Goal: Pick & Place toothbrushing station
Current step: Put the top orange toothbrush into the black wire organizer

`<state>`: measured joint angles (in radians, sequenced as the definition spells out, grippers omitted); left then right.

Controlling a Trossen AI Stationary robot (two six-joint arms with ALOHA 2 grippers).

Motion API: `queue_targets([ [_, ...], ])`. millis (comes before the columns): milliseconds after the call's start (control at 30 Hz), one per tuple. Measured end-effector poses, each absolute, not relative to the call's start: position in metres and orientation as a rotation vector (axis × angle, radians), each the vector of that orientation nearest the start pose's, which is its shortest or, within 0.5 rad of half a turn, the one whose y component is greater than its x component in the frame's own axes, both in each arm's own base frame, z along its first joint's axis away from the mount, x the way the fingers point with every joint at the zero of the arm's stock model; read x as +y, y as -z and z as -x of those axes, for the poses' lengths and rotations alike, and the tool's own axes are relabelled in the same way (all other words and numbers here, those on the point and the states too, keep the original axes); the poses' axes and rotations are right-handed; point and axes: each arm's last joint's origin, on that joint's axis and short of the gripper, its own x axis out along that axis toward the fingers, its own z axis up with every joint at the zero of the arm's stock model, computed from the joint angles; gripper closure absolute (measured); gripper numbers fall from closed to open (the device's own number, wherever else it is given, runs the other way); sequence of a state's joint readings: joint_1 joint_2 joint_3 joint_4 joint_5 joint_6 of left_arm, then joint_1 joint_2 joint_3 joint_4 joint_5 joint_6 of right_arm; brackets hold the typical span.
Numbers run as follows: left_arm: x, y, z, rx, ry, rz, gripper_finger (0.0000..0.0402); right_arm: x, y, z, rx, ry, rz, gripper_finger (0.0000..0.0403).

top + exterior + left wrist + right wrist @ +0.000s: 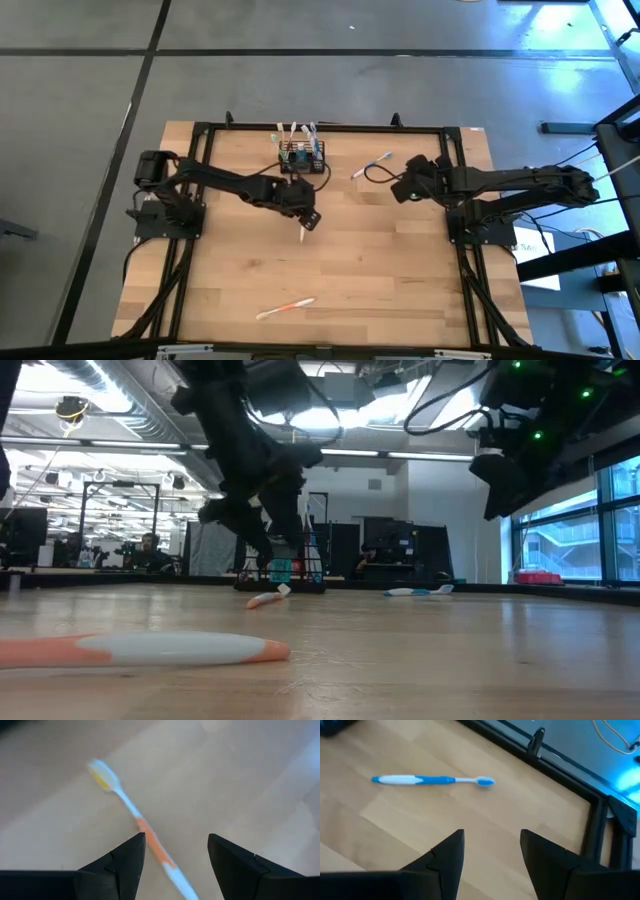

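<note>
Wooden table [380, 270] under overhead lights: the black mesh station [302, 157] stands at the far edge holding brushes, while the left gripper [309, 219], fingers apart and empty, hovers over an orange toothbrush [150, 840] and the right gripper [402, 187], likewise open, faces a blue toothbrush [427, 780].

From where I stand, nothing here can be read: no words, brand marks, numbers or signs show on the pale wooden desk [330, 270], on the small black wire-mesh toothbrushing station [302, 158], or on the toothbrushes lying about. Whatever is printed on the items standing in the station is too small to make out, and the room behind the desk shows no legible signage either.
</note>
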<state>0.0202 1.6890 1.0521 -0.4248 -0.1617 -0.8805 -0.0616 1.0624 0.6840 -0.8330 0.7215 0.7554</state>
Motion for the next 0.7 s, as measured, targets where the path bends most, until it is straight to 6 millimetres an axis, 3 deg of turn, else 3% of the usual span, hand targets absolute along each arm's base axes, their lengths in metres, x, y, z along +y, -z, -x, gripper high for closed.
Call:
queue_targets([
  [367, 0.012, -0.149, -0.345, 1.087, -0.628, 0.752, 0.019, -0.03, -0.218, -0.178, 0.763, 1.042, -0.27, 0.0206],
  [700, 0.024, -0.142, -0.343, 1.116, -0.693, 0.746, 0.0197, -0.03, -0.219, -0.178, 0.76, 1.041, -0.27, 0.0206],
])
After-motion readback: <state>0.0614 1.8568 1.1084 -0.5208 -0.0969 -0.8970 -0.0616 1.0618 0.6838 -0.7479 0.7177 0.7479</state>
